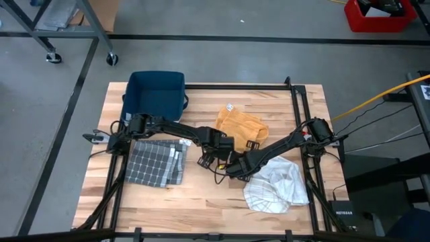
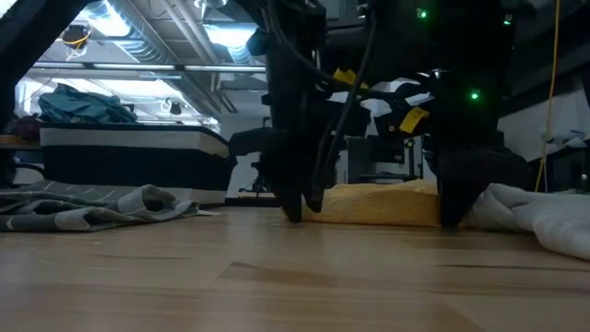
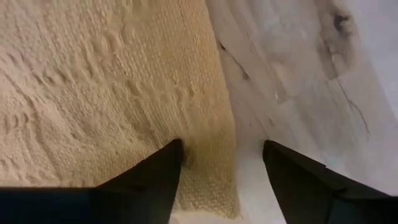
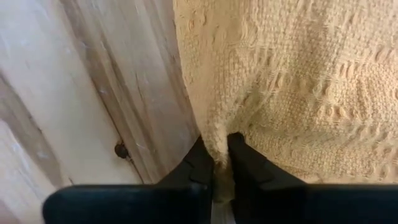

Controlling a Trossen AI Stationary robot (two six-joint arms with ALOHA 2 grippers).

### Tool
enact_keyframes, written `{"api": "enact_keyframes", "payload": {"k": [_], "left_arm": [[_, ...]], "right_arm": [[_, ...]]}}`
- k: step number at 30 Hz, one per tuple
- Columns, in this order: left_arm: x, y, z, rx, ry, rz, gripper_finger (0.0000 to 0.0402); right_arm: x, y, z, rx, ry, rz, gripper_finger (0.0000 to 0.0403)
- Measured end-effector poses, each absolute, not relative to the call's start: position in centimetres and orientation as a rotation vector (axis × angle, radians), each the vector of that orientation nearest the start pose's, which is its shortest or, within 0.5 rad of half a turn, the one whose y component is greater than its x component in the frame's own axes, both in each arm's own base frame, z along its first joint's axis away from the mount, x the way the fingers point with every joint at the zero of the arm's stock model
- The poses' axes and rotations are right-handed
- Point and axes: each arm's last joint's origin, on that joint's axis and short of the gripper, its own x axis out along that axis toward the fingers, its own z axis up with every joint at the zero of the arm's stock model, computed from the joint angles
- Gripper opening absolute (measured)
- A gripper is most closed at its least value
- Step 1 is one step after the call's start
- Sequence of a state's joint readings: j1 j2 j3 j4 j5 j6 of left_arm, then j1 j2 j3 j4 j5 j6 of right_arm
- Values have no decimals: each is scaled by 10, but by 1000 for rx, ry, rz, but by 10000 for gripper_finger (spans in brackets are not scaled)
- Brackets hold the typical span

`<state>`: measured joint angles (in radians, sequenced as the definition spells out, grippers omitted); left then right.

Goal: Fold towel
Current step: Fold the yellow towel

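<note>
Now both grippers meet at the yellow towel [image 1: 240, 126].
Right gripper [image 4: 221, 163] pinches its edge; left gripper [image 3: 221, 163] straddles it, fingers apart; no writing legible.

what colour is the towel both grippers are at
Yellow, a mustard shade with a woven texture: the yellow towel shows best in the high view; the weave is plainest in the wrist views.

yellow woven towel [image 1: 240, 125], rumpled, mid-table on the wood

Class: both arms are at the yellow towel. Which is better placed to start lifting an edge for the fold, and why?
The right gripper: its jaws are already pinched on the yellow towel edge. The left gripper has open jaws straddling an edge.
</note>
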<state>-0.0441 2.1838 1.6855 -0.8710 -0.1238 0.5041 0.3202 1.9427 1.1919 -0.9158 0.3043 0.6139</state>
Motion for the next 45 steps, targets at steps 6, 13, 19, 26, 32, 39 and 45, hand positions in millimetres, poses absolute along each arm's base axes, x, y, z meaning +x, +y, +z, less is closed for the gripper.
{"api": "enact_keyframes", "payload": {"k": [6, 13, 19, 26, 32, 39, 45], "left_arm": [[432, -14, 149, 540, 1352, -225, 230], [432, -13, 152, 593, 1355, -154, 129], [432, -12, 153, 593, 1361, -122, 16], [413, -21, 174, 575, 1455, -151, 11], [391, -38, 211, 598, 1454, -180, 10], [372, -54, 249, 591, 1383, -179, 6], [363, -57, 271, 622, 1306, -161, 7]], "right_arm": [[313, 95, 131, -24, 1495, -454, 35], [313, 95, 131, -16, 1498, -445, 26], [315, 96, 134, 8, 1504, -433, 26], [330, 104, 155, 76, 1471, -342, 23], [340, 108, 187, 142, 1401, -283, 22], [347, 113, 222, 204, 1406, -237, 24], [348, 113, 258, 180, 1412, -256, 28]]}}
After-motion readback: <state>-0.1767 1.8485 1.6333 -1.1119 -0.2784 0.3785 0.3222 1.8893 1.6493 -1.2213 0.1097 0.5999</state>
